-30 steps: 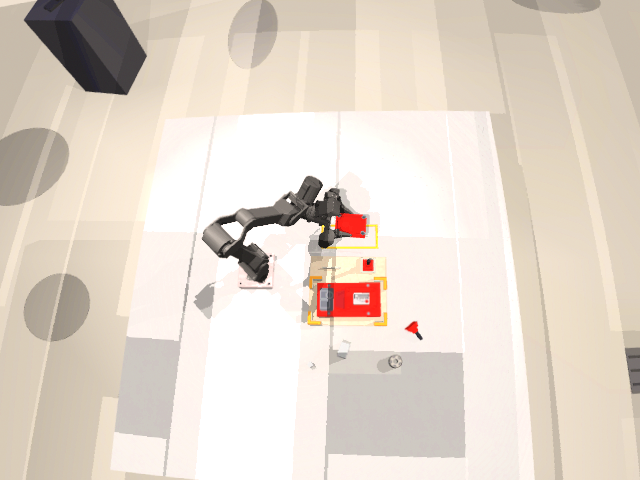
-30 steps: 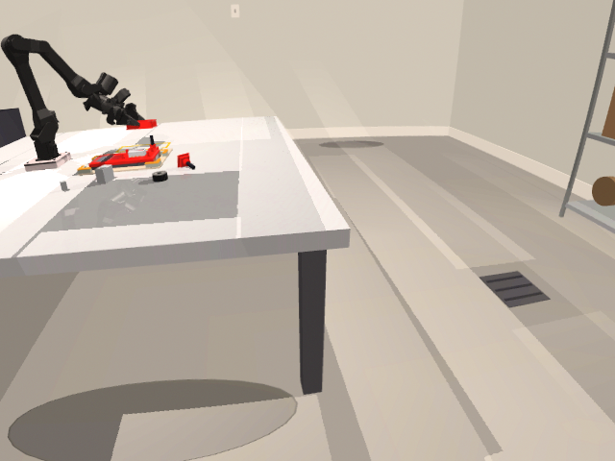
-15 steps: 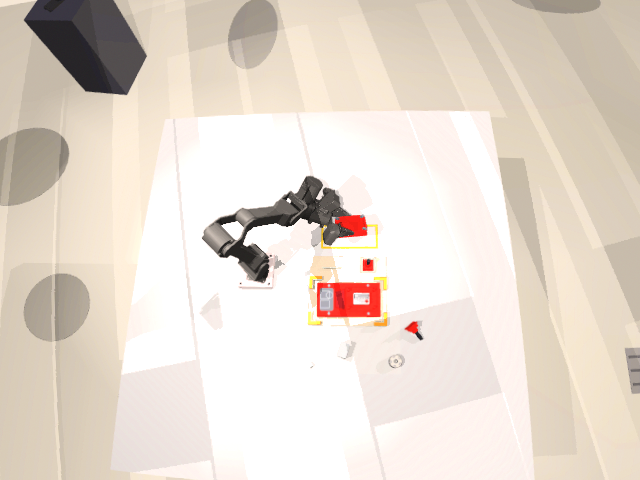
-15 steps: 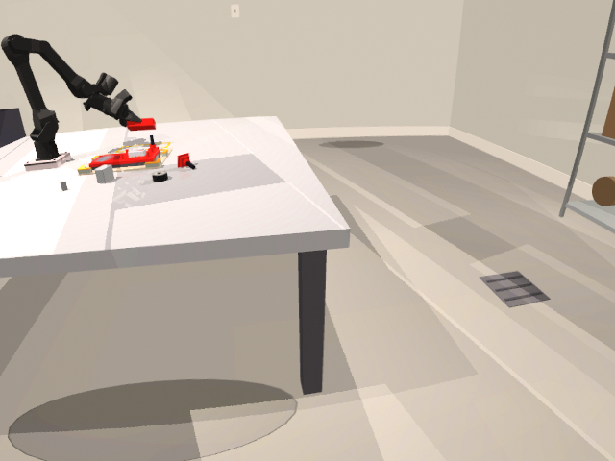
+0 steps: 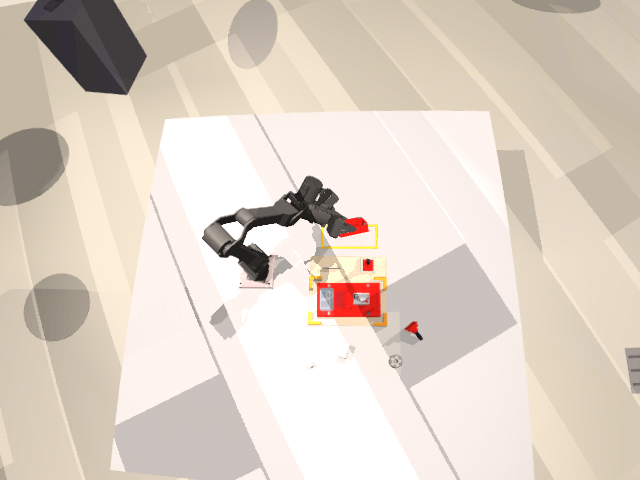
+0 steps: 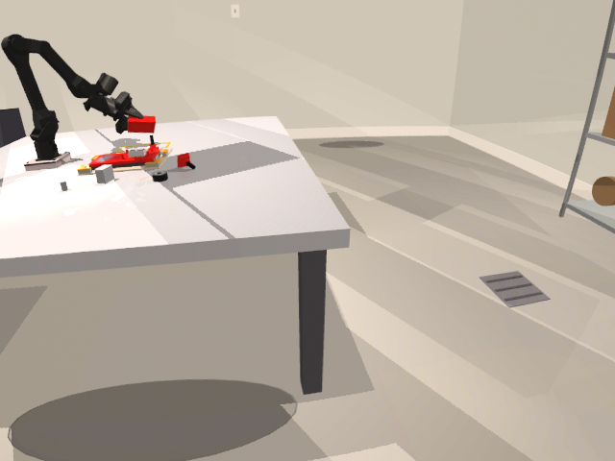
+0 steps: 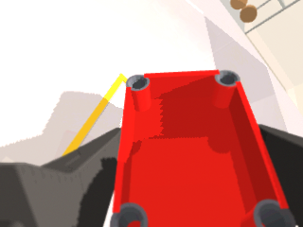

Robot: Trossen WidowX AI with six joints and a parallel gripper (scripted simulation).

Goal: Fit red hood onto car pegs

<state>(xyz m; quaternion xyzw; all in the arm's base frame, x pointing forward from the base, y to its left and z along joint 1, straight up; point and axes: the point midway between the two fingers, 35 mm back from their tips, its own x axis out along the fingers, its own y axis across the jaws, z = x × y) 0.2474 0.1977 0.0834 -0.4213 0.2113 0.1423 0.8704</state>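
Overhead, side-on and tool-mounted views, all sharing table

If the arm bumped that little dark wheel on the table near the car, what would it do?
The wheel lies flat on its side, so a nudge would probably make it slide rather than roll. Being low and wide, it seems unlikely to tip. Stood on its round edge, though, it might well roll away.
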